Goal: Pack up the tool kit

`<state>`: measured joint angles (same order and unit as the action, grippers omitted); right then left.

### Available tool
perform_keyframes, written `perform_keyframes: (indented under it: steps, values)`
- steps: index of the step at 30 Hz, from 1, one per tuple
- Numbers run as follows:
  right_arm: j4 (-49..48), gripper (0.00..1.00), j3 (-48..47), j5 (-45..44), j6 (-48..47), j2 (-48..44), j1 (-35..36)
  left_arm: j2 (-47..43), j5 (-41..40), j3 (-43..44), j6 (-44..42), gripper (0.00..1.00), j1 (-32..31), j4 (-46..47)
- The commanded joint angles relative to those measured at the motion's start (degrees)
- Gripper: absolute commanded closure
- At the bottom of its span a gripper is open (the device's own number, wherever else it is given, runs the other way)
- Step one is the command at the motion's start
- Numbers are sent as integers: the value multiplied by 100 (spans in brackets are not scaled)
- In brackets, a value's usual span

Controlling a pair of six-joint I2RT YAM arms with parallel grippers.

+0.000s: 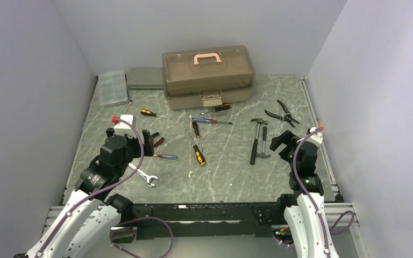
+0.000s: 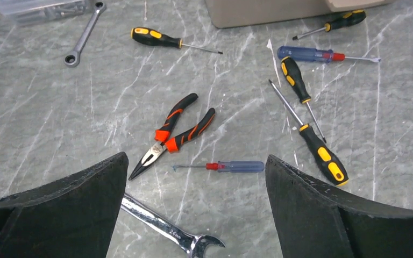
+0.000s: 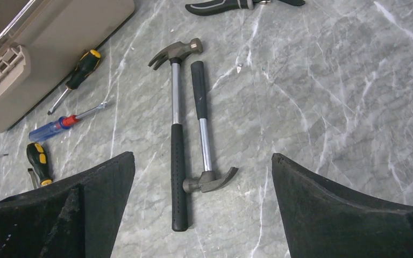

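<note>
The taupe toolbox (image 1: pixel 207 80) stands closed at the back, pink handle (image 1: pixel 206 58) on its smoky lid. Several screwdrivers (image 1: pixel 198 153) lie scattered in front of it. Two hammers (image 1: pixel 258 141) lie side by side at right, with black pliers (image 1: pixel 282 113) beyond them. My left gripper (image 1: pixel 146 144) is open and empty above orange-handled pliers (image 2: pixel 175 131) and a blue screwdriver (image 2: pixel 240 166). My right gripper (image 1: pixel 282 138) is open and empty; the large hammer (image 3: pixel 177 134) and small hammer (image 3: pixel 201 118) lie ahead of its jaws.
A clear organiser box (image 1: pixel 113 87) and a flat grey case (image 1: pixel 145 78) sit at the back left. A large chrome wrench (image 2: pixel 166 228) lies under my left gripper, and a small ring spanner (image 2: pixel 83 37) lies near the organiser. Walls close in both sides.
</note>
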<state>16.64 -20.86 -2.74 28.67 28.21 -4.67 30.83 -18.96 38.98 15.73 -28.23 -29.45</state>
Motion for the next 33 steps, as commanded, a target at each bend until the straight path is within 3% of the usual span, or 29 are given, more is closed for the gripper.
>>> perform_keyframes:
  steps: [1, 9, 17, 24, 33]
  values:
    - [-157, 0, -243, -44, -52, 56, 18, 162, 129, 204, 81, 1, -1, 2]
    - [-371, 0, -418, 506, -215, 500, 15, 152, 1638, 32, -819, 1, -5, 150]
    - [-1184, 0, -1095, 1877, -577, 1738, 158, 957, 1067, 397, 217, 1, -7, -424]
    - [-1627, 0, -2086, 1454, -941, 3464, 1615, 1502, 1139, 621, 60, 1, 7, -79]
    - [-2023, 0, -3121, 826, -664, 5512, 2975, 1603, 830, 943, -450, 1, 10, -333]
